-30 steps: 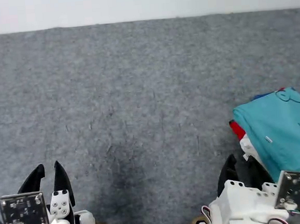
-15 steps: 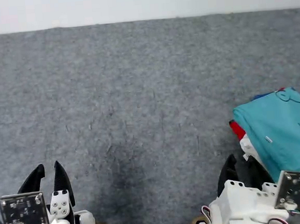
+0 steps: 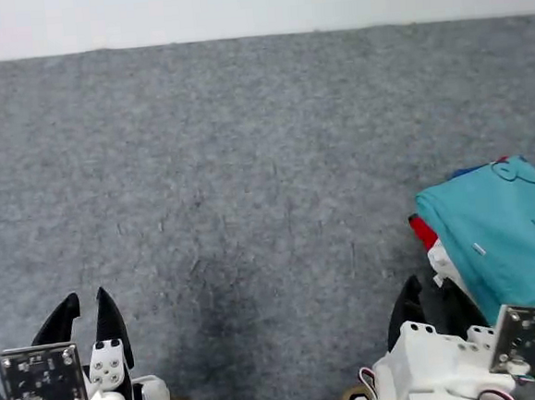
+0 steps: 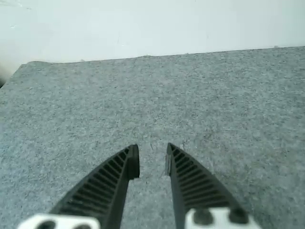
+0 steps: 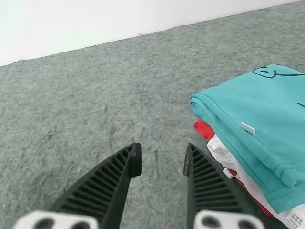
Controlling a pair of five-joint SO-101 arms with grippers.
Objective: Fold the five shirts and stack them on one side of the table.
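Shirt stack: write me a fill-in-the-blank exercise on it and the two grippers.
1. The left gripper and the right gripper both have their jaws ____.
2. The stack lies on the table beside the ____ gripper.
3. The top shirt is teal, and the shirt edge peeking out just beneath it is ____.

Missing words: open; right; red.
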